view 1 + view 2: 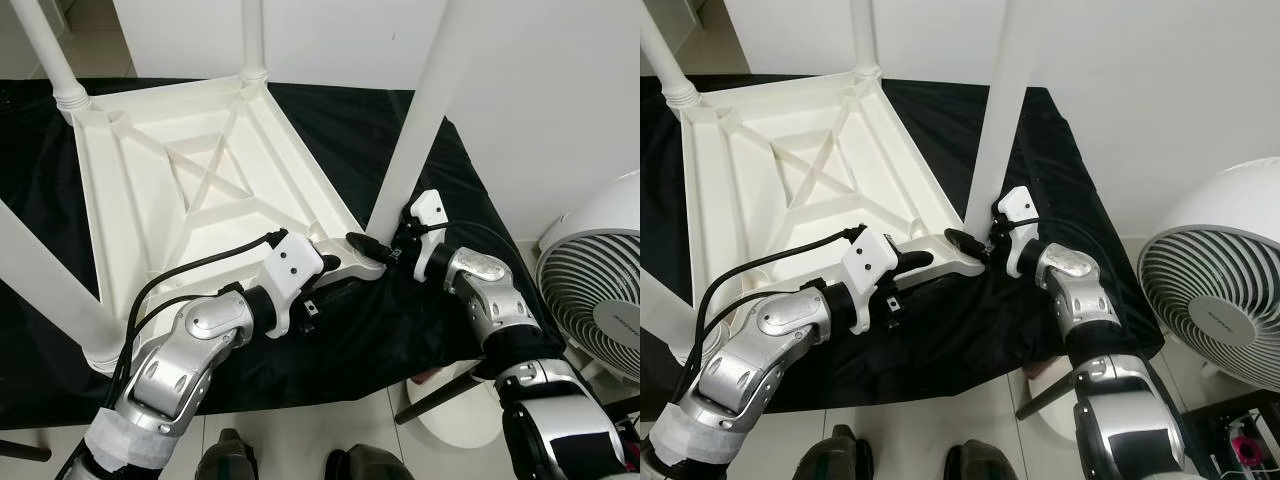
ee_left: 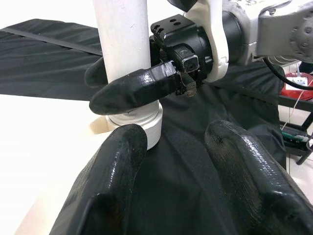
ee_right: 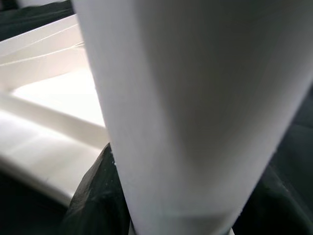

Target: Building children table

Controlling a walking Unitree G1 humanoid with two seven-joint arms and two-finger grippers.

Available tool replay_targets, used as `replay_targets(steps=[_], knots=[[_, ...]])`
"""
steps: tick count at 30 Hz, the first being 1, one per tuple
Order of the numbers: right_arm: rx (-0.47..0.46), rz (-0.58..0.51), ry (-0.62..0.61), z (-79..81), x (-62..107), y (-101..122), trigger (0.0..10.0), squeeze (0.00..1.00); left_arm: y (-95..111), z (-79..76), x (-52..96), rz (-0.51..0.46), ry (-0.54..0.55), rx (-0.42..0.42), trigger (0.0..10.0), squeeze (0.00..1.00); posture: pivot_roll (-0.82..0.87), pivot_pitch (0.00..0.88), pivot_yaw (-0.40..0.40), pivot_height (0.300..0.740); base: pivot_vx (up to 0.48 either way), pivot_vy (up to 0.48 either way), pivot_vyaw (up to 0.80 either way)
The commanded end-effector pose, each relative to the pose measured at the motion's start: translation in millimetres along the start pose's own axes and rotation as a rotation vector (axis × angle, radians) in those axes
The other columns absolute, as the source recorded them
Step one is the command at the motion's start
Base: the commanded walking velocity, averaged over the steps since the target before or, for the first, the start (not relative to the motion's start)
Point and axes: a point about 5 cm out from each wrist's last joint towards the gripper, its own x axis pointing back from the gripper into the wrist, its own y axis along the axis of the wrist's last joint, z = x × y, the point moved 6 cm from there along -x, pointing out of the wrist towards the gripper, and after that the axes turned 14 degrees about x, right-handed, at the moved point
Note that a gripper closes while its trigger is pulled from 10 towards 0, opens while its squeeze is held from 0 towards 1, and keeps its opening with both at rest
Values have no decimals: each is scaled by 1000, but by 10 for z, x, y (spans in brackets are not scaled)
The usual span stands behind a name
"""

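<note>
A white children's table (image 1: 190, 170) lies upside down on a black cloth (image 1: 400, 340), its ribbed underside up and legs rising from the corners. At left, the left gripper (image 2: 171, 161) rests low at the near edge of the tabletop, just beside the near-right corner; its two black fingers (image 2: 115, 161) are spread apart with nothing between them, pointing at the leg socket (image 2: 139, 120). At centre, the near-right leg (image 1: 425, 110) stands upright in that socket. To its right, the right gripper (image 1: 375, 245) closes around the base of the leg, one finger visible on each side of it just above the collar. A white fan (image 1: 600, 300) stands on the floor at far right. The step appears to be seating this leg: the grip should stay low and square so the leg goes in without tilting, while the left gripper could press down on the tabletop rim to stop it sliding on the cloth.
</note>
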Motion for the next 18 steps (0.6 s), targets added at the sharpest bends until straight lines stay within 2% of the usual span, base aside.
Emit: replay_targets(steps=[1, 2, 5, 7, 8, 9, 10, 13, 14, 15, 17, 18], knots=[[-17, -34, -137, -115, -21, 128, 10000, 0, -20, -51, -10, 9, -17, 2, 10000, 0, 11, 22, -56, 740, 0, 0, 0], [-17, -34, -137, -115, -21, 128, 10000, 0, -20, -51, -10, 9, -17, 2, 10000, 0, 11, 22, -56, 740, 0, 0, 0], [-110, -30, -362, -116, -65, 176, 10000, 0, -26, -80, -29, 9, -29, 9, 10000, 0, 4, 25, -52, 740, 0, 0, 0], [-110, -30, -362, -116, -65, 176, 10000, 0, -26, -80, -29, 9, -29, 9, 10000, 0, 4, 25, -52, 740, 0, 0, 0], [-155, -9, -447, -126, -65, 151, 10000, 0, -31, -91, -31, 10, -33, 12, 10000, 0, -8, 29, -45, 740, 0, 0, 0], [-155, -9, -447, -126, -65, 151, 10000, 0, -31, -91, -31, 10, -33, 12, 10000, 0, -8, 29, -45, 740, 0, 0, 0], [-202, 17, -533, -125, -59, 114, 10000, 0, -36, -104, -37, 12, -39, 13, 10000, 0, -12, 32, -43, 740, 0, 0, 0], [-213, 30, -585, -66, -83, 127, 10000, 0, -38, -114, -47, 12, -45, 16, 10000, 0, -18, 35, -40, 740, 0, 0, 0], [-209, 29, -613, 16, -124, 175, 10000, 0, -37, -122, -57, 13, -51, 17, 10000, 0, -21, 37, -37, 740, 0, 0, 0], [-209, 29, -613, 16, -124, 175, 10000, 0, -37, -122, -57, 13, -51, 17, 10000, 0, -21, 37, -37, 740, 0, 0, 0], [-197, 1, -583, 178, -222, 285, 10000, 0, -29, -120, -66, 13, -56, 16, 10000, 0, -20, 36, -36, 740, 0, 0, 0], [-197, 1, -583, 178, -222, 285, 10000, 0, -29, -120, -66, 13, -56, 16, 10000, 0, -20, 36, -36, 740, 0, 0, 0]])
